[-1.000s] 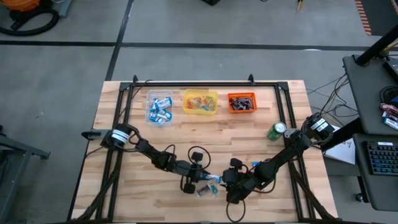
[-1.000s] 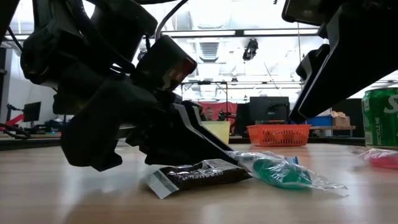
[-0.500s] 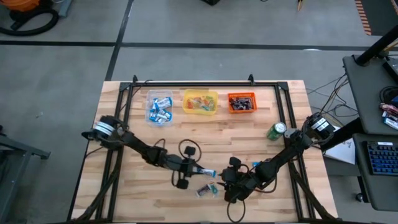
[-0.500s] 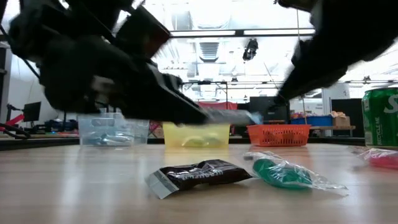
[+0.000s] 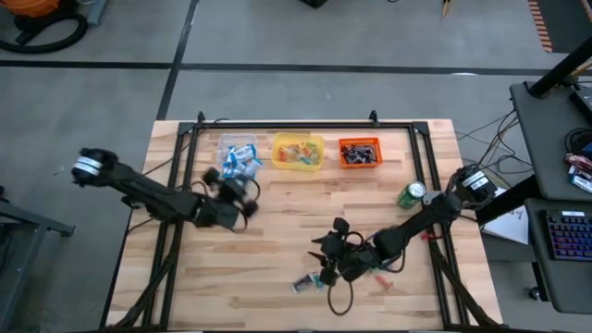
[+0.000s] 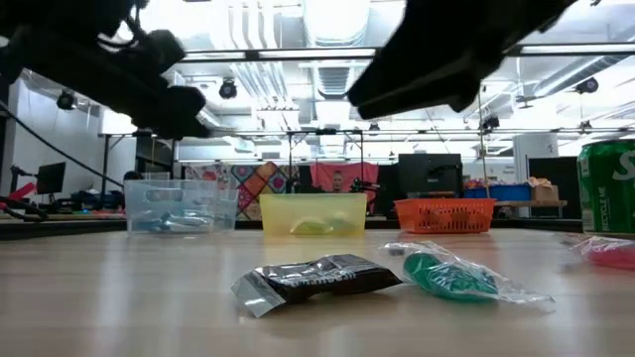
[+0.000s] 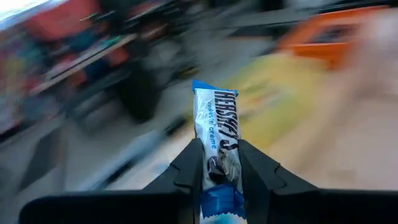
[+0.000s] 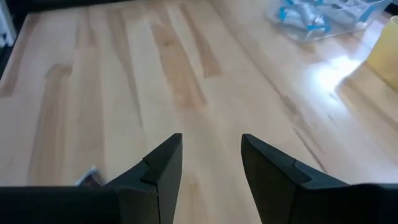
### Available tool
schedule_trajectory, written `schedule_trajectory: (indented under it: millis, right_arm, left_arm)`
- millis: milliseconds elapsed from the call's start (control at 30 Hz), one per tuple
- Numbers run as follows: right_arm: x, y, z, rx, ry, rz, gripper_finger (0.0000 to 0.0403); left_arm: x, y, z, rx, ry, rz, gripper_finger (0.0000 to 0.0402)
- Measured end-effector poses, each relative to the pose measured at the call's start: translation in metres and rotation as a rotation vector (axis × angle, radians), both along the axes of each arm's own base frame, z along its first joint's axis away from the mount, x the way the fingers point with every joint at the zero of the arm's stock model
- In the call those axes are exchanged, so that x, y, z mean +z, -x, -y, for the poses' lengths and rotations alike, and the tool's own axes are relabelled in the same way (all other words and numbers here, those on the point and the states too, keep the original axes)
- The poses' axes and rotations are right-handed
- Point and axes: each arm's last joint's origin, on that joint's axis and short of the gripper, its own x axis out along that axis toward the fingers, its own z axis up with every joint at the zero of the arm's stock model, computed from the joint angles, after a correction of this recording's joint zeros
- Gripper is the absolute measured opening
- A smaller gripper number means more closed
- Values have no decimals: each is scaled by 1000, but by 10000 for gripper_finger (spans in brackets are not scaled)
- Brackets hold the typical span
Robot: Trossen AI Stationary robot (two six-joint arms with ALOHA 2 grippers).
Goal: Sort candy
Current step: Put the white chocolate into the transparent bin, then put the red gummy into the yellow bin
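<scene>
My left gripper (image 7: 217, 155) is shut on a blue-and-white wrapped candy bar (image 7: 216, 127). In the high view it (image 5: 237, 187) is up in the air just near of the clear tub (image 5: 238, 159), which holds more blue-and-white candies. My right gripper (image 8: 211, 144) is open and empty, above the table's middle (image 5: 321, 252). A dark brown candy (image 6: 317, 278) and a green candy in a clear wrapper (image 6: 448, 276) lie flat on the table below it. The yellow tub (image 5: 298, 151) and the orange tub (image 5: 359, 153) stand at the far edge. My left gripper pinches the candy bar's lower part (image 7: 216, 171) between its two fingers, one on each long side. The fingers lie along the bar. The rest of the bar sticks out past the fingertips, lifted clear of the table.
A green can (image 5: 411, 194) stands at the right, also seen in the low view (image 6: 607, 188). Small loose candies (image 5: 377, 276) lie near the right arm, and a pink one (image 6: 607, 253) lies by the can. A black frame (image 5: 277, 123) runs along the far edge.
My left gripper has lifted the blue-and-white candy off the table's middle and carried it toward the far left, up to the clear tub. My right gripper has moved a little toward the table's left and far side, above the loose candies.
</scene>
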Motion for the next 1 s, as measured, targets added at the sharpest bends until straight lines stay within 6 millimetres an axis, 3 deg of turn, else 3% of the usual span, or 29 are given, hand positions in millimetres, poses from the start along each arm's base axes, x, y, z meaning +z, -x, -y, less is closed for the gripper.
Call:
schedule_trajectory:
  millis: [167, 333, 500, 833, 1000]
  right_arm:
    - [1, -6, 10, -30, -5, 14, 155]
    - [1, -7, 11, -32, -8, 18, 155]
    - [1, -7, 10, -29, -13, 20, 155]
    - [2, -7, 9, -40, -65, 32, 155]
    - [7, -11, 9, -58, -93, 48, 155]
  left_arm:
    - [3, 33, -41, 214, 190, 25, 49]
    - [4, 43, -69, 238, 436, 17, 49]
    - [5, 43, -74, 237, 471, 15, 64]
    - [4, 43, -72, 204, 499, -2, 158]
    - [6, 41, -67, 152, 518, -10, 185]
